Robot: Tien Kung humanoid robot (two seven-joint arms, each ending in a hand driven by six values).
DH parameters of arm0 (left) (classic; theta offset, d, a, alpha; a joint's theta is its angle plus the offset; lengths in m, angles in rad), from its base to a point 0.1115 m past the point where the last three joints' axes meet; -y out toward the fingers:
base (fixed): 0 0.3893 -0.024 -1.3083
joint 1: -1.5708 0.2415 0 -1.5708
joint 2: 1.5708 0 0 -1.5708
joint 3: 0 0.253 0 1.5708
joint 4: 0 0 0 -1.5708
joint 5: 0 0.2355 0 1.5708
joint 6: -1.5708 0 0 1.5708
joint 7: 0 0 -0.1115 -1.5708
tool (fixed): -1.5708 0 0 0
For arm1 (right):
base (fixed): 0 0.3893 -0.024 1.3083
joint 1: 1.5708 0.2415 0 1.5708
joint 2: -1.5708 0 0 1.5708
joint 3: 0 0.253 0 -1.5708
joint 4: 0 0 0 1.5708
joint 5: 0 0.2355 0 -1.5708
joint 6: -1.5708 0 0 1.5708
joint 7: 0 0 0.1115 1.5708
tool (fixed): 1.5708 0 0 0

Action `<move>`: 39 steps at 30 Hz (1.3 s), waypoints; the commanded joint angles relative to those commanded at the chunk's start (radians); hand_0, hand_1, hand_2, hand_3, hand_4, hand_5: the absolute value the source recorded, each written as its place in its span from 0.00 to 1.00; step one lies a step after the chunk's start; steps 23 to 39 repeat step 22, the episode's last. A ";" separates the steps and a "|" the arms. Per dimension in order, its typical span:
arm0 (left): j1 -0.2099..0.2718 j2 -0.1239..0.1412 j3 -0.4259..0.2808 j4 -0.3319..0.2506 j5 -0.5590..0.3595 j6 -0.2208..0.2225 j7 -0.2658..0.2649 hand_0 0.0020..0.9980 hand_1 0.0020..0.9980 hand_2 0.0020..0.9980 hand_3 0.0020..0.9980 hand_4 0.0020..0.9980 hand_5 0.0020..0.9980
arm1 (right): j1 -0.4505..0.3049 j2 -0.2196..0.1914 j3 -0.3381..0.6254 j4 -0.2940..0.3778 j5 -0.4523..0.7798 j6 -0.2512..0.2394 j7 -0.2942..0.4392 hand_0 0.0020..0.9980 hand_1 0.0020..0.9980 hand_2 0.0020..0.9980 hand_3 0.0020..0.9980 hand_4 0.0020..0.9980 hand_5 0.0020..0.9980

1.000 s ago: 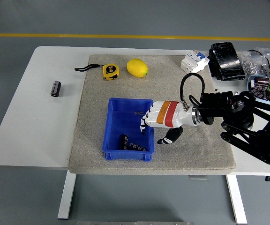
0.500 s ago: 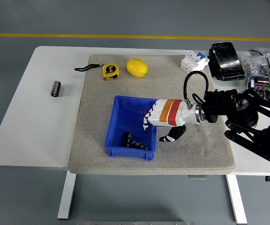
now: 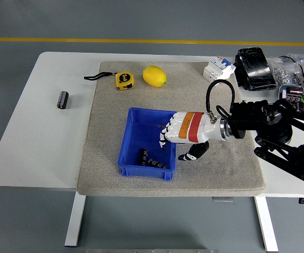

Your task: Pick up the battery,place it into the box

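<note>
Batteries [image 3: 151, 160] lie in the blue box [image 3: 135, 125] before you; the right robot hand [image 3: 169, 134] hangs over its right rim, fingers loosely apart, holding nothing.

The box [image 3: 146, 142] is set on the mat [image 3: 168, 126], near its front edge, with batteries [image 3: 151, 159] lying inside. Behind it, a tape measure [image 3: 123, 80] and a lemon [image 3: 154, 76] are placed side by side. One battery [image 3: 62, 99] is left on the table [image 3: 36, 132], left of the mat.
</note>
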 joint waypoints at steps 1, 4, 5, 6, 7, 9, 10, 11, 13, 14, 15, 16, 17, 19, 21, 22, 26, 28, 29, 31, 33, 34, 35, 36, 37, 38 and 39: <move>0.001 0.000 0.000 0.000 0.000 0.000 0.000 0.75 0.71 0.71 0.57 0.61 0.53 | -0.001 -0.001 -0.001 0.005 0.000 0.002 -0.001 0.57 0.61 0.72 0.63 0.74 0.15; 0.002 0.000 -0.002 0.000 0.002 -0.001 0.001 0.75 0.71 0.71 0.57 0.61 0.53 | -0.002 -0.004 0.000 0.019 -0.002 0.006 -0.003 0.57 0.61 0.72 0.63 0.74 0.15; 0.002 0.000 -0.002 0.000 0.002 -0.001 0.001 0.75 0.71 0.71 0.57 0.61 0.53 | -0.002 -0.005 0.001 0.025 -0.002 0.007 -0.004 0.57 0.61 0.72 0.63 0.74 0.15; 0.002 0.000 -0.001 0.000 0.001 -0.001 0.000 0.75 0.71 0.71 0.57 0.61 0.53 | -0.003 -0.007 0.002 0.032 -0.002 0.007 -0.005 0.57 0.61 0.72 0.63 0.74 0.15; 0.001 0.000 0.002 0.000 -0.003 -0.001 0.000 0.75 0.71 0.71 0.57 0.61 0.53 | -0.004 -0.010 0.002 0.038 -0.002 0.008 -0.005 0.57 0.61 0.72 0.63 0.74 0.15; 0.000 0.001 0.008 -0.002 -0.008 -0.001 -0.001 0.75 0.71 0.71 0.57 0.61 0.53 | -0.008 -0.016 0.001 0.048 -0.001 0.009 -0.005 0.57 0.61 0.72 0.63 0.74 0.15; 0.000 0.001 0.009 -0.002 -0.012 0.000 -0.002 0.75 0.71 0.71 0.57 0.61 0.53 | -0.010 -0.019 -0.002 0.052 -0.001 0.010 -0.005 0.57 0.61 0.72 0.63 0.74 0.15; 0.000 0.001 0.010 -0.001 -0.014 0.000 -0.002 0.75 0.71 0.71 0.57 0.61 0.53 | -0.012 -0.022 -0.004 0.055 -0.001 0.011 -0.005 0.57 0.61 0.72 0.63 0.74 0.15; 0.000 0.001 0.010 -0.001 -0.013 0.000 -0.003 0.75 0.71 0.71 0.57 0.61 0.53 | -0.015 -0.026 -0.006 0.060 0.000 0.013 -0.006 0.57 0.61 0.72 0.63 0.75 0.15; 0.001 0.001 0.010 -0.001 -0.014 0.000 -0.003 0.75 0.71 0.71 0.57 0.61 0.53 | -0.017 -0.028 -0.005 0.063 0.000 0.014 -0.006 0.57 0.61 0.72 0.63 0.75 0.15; 0.002 0.001 0.009 -0.001 -0.013 0.000 -0.002 0.75 0.71 0.71 0.57 0.61 0.53 | -0.019 -0.029 -0.004 0.066 0.000 0.014 -0.006 0.57 0.61 0.72 0.63 0.75 0.15; 0.002 0.001 0.007 0.000 -0.011 0.001 -0.002 0.75 0.71 0.71 0.57 0.61 0.53 | -0.021 -0.031 -0.003 0.069 0.000 0.014 -0.007 0.57 0.61 0.72 0.63 0.75 0.15; 0.003 0.001 0.005 0.001 -0.009 0.001 -0.002 0.75 0.71 0.71 0.57 0.61 0.53 | -0.023 -0.032 -0.003 0.071 0.001 0.015 -0.007 0.57 0.61 0.72 0.63 0.75 0.15; 0.004 0.001 0.004 0.001 -0.008 0.001 -0.001 0.75 0.71 0.71 0.57 0.61 0.53 | -0.027 -0.034 -0.005 0.075 0.002 0.015 -0.007 0.57 0.61 0.72 0.63 0.75 0.16; 0.003 0.001 0.003 0.001 -0.007 0.001 -0.001 0.75 0.71 0.71 0.57 0.61 0.53 | -0.030 -0.037 -0.009 0.077 0.003 0.016 -0.006 0.57 0.61 0.72 0.63 0.75 0.16; 0.003 0.001 0.004 0.001 -0.008 0.001 -0.002 0.75 0.71 0.71 0.57 0.61 0.53 | -0.031 -0.038 -0.010 0.077 0.003 0.016 -0.006 0.57 0.61 0.72 0.63 0.75 0.16; 0.003 0.001 0.004 0.001 -0.008 0.001 -0.002 0.75 0.71 0.71 0.57 0.61 0.53 | -0.031 -0.038 -0.010 0.077 0.003 0.016 -0.006 0.57 0.61 0.72 0.63 0.75 0.16; 0.003 0.001 0.004 0.001 -0.008 0.001 -0.002 0.75 0.71 0.71 0.57 0.61 0.53 | -0.031 -0.038 -0.010 0.077 0.003 0.016 -0.006 0.57 0.61 0.72 0.63 0.75 0.16; 0.003 0.001 0.004 0.001 -0.008 0.001 -0.002 0.75 0.71 0.71 0.57 0.61 0.53 | -0.031 -0.038 -0.010 0.077 0.003 0.016 -0.006 0.57 0.61 0.72 0.63 0.75 0.16; 0.003 0.001 0.004 0.001 -0.008 0.001 -0.002 0.75 0.71 0.71 0.57 0.61 0.53 | -0.031 -0.038 -0.010 0.077 0.003 0.016 -0.006 0.57 0.61 0.72 0.63 0.75 0.16; 0.003 0.001 0.004 0.001 -0.008 0.001 -0.002 0.75 0.71 0.71 0.57 0.61 0.53 | -0.031 -0.038 -0.010 0.077 0.003 0.016 -0.006 0.57 0.61 0.72 0.63 0.75 0.16; 0.003 0.001 0.004 0.001 -0.008 0.001 -0.002 0.75 0.71 0.71 0.57 0.61 0.53 | -0.031 -0.038 -0.010 0.077 0.003 0.016 -0.006 0.57 0.61 0.72 0.63 0.75 0.16; 0.003 0.001 0.004 0.001 -0.008 0.001 -0.002 0.75 0.71 0.71 0.57 0.61 0.53 | -0.031 -0.038 -0.010 0.077 0.003 0.016 -0.006 0.57 0.61 0.72 0.63 0.75 0.16; 0.003 0.001 0.004 0.001 -0.008 0.001 -0.002 0.75 0.71 0.71 0.57 0.61 0.53 | -0.031 -0.038 -0.010 0.077 0.003 0.016 -0.006 0.57 0.61 0.72 0.63 0.75 0.16; 0.003 0.001 0.004 0.001 -0.008 0.001 -0.002 0.75 0.71 0.71 0.57 0.61 0.53 | -0.031 -0.038 -0.010 0.077 0.003 0.016 -0.006 0.57 0.61 0.72 0.63 0.75 0.16; 0.003 0.001 0.004 0.001 -0.008 0.001 -0.002 0.75 0.71 0.71 0.57 0.61 0.53 | -0.031 -0.038 -0.010 0.077 0.003 0.016 -0.006 0.57 0.61 0.72 0.63 0.75 0.16; 0.003 0.001 0.004 0.001 -0.008 0.001 -0.002 0.75 0.71 0.71 0.57 0.61 0.53 | -0.031 -0.038 -0.010 0.077 0.003 0.016 -0.006 0.57 0.61 0.72 0.63 0.75 0.16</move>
